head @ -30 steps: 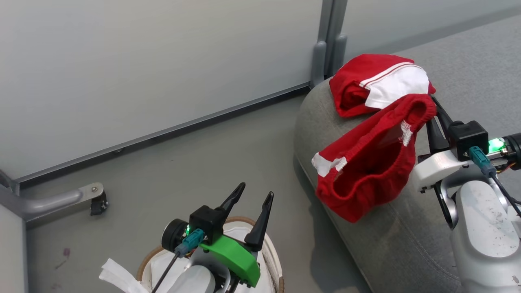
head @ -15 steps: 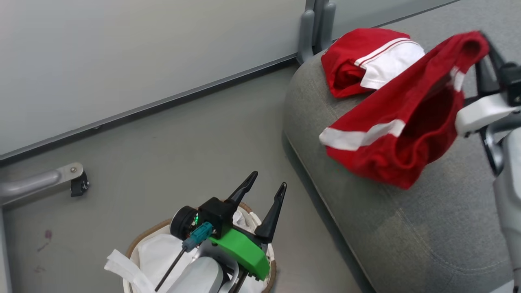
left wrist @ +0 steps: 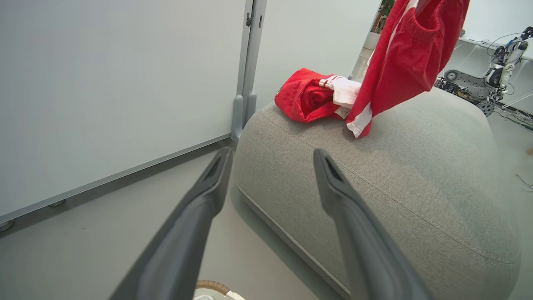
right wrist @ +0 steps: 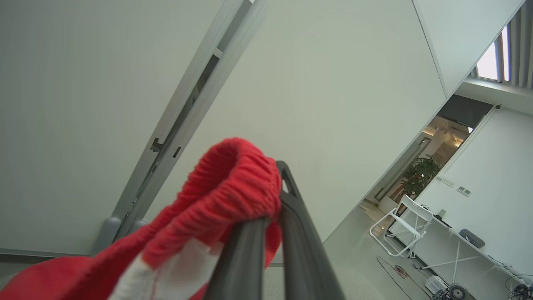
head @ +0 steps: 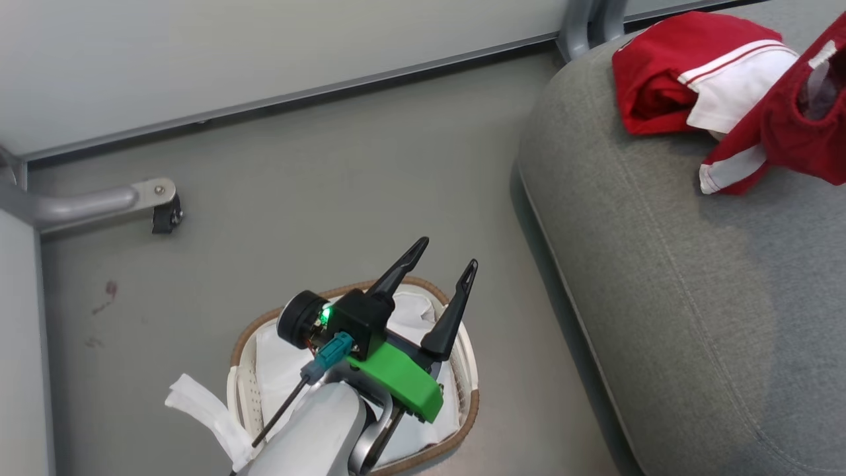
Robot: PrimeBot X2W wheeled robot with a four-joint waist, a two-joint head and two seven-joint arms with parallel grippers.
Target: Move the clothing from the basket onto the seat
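metal frame foot (head: 155,198) at left of the head view on grey floor. lower centre: basket (head: 470,396), brown rim, white liner (head: 284,370) inside, no red cloth seen in it. left gripper (head: 447,252) hangs over the basket, fingers spread apart, nothing between them. right half: seat (head: 661,264), big grey cushion. jersey (head: 667,79) lies bunched on the seat's far end, upper right. shorts (head: 780,139) at the far right edge, just beside the jersey, overlapping its white sleeve. in the left wrist view the shorts hang from above, lower hem reaching the cushion top. right gripper (right wrist: 275,187), right wrist view centre: fingers pressed together, clamped on the shorts' waistband.
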